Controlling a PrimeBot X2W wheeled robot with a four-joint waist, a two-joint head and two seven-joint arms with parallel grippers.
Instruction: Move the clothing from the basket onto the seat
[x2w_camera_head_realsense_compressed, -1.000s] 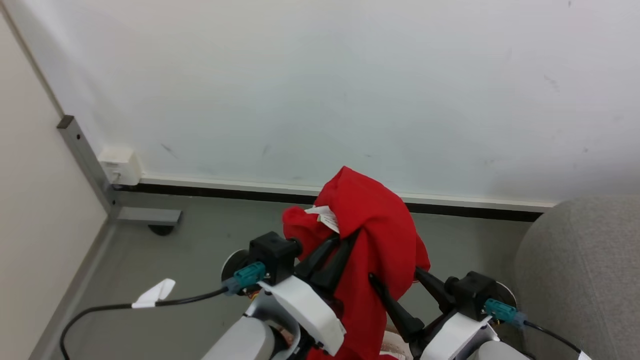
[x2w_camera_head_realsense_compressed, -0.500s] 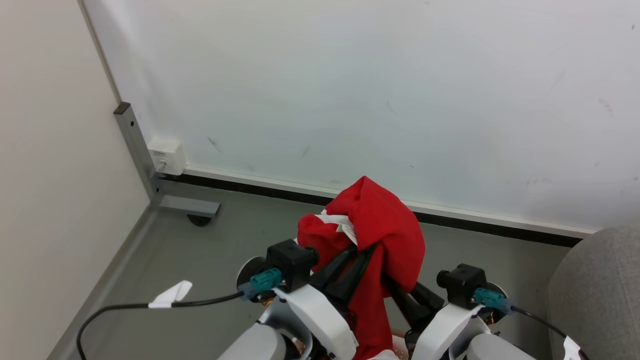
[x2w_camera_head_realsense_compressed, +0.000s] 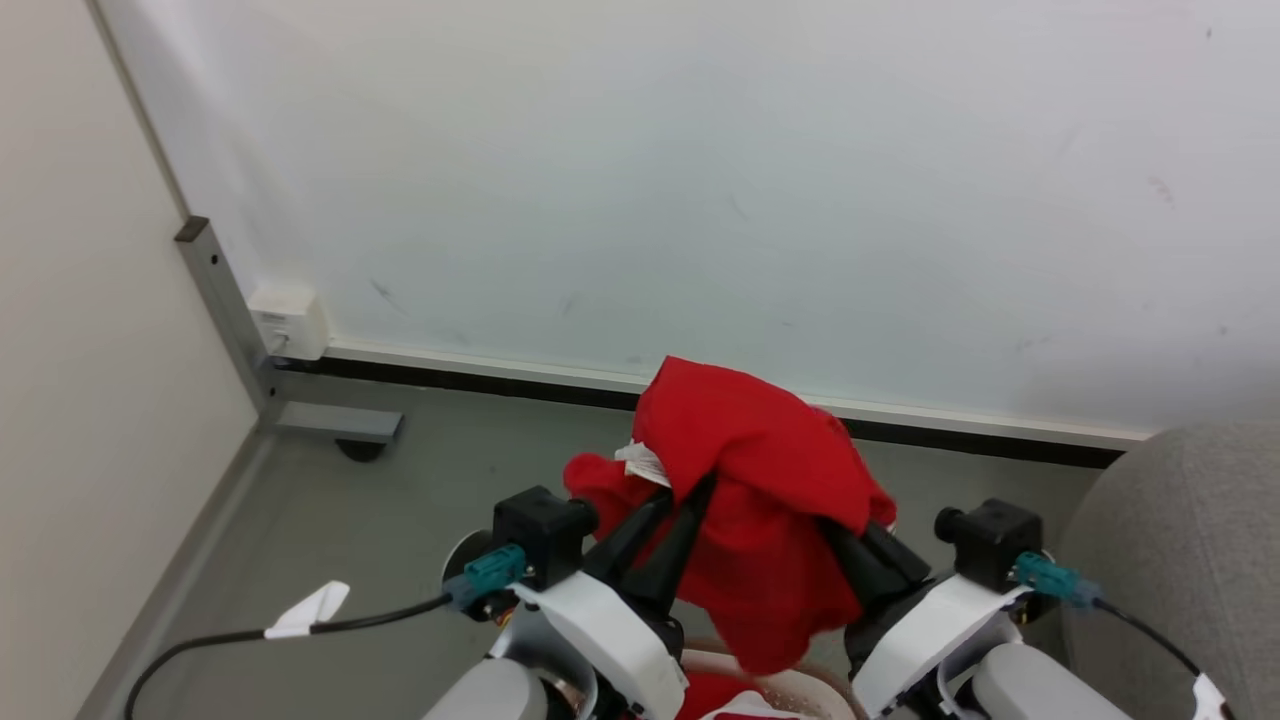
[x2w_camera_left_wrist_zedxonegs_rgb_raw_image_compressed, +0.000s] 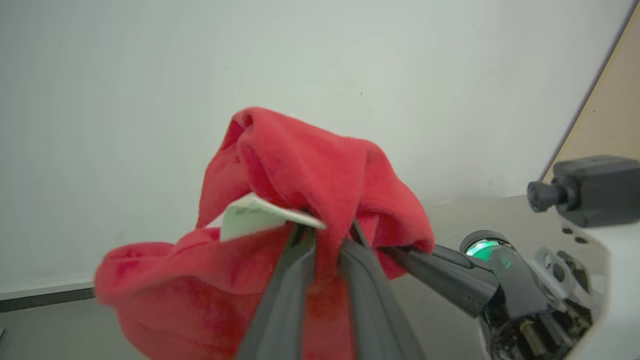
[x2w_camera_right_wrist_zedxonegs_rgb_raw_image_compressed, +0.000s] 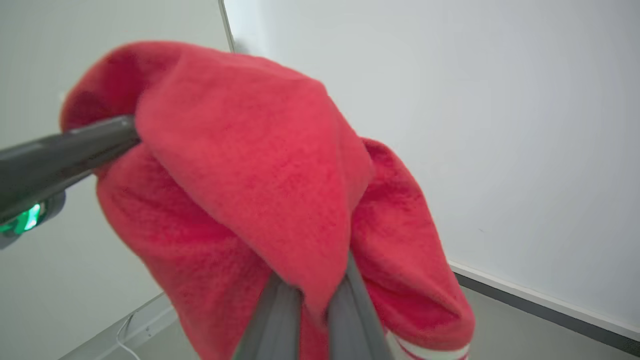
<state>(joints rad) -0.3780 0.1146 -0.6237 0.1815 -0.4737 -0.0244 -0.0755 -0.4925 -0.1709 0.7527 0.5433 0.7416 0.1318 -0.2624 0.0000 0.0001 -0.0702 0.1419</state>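
At the centre of the head view, the clothing (x2w_camera_head_realsense_compressed: 760, 470) hung as one red bundle, raised clear of the floor (x2w_camera_head_realsense_compressed: 420, 520) in front of the pale wall (x2w_camera_head_realsense_compressed: 700, 180). Left gripper (x2w_camera_head_realsense_compressed: 688, 492) came in from 7 o'clock, fingers close together and pinching the cloth just below a small white label (x2w_camera_head_realsense_compressed: 645, 462). Right gripper (x2w_camera_head_realsense_compressed: 845, 540) came in from 5 o'clock, fingertips buried under the red folds. The basket (x2w_camera_head_realsense_compressed: 810, 688) showed as a strip of pale rim at 6 o'clock, directly under the bundle, with some red and white inside it; could not tell what. The seat (x2w_camera_head_realsense_compressed: 1180, 540), grey, sat at 4 o'clock, well apart from the bundle. A black cable (x2w_camera_head_realsense_compressed: 200, 640) with a white tag lay at 8 o'clock.

Left wrist view: two dark fingers (x2w_camera_left_wrist_zedxonegs_rgb_raw_image_compressed: 280, 300) rose from 6 o'clock, nearly together, with red cloth nipped between them. The label stuck out at 10 o'clock of the tips. The other arm's dark finger entered from 4 o'clock and ran under the fabric.

Right wrist view: own fingers (x2w_camera_right_wrist_zedxonegs_rgb_raw_image_compressed: 277, 320) pressed together on a fold at 6 o'clock, the cloth draped over and around them. The left arm's finger reached in from 9 o'clock and met the bundle. A white striped edge showed at 5 o'clock.
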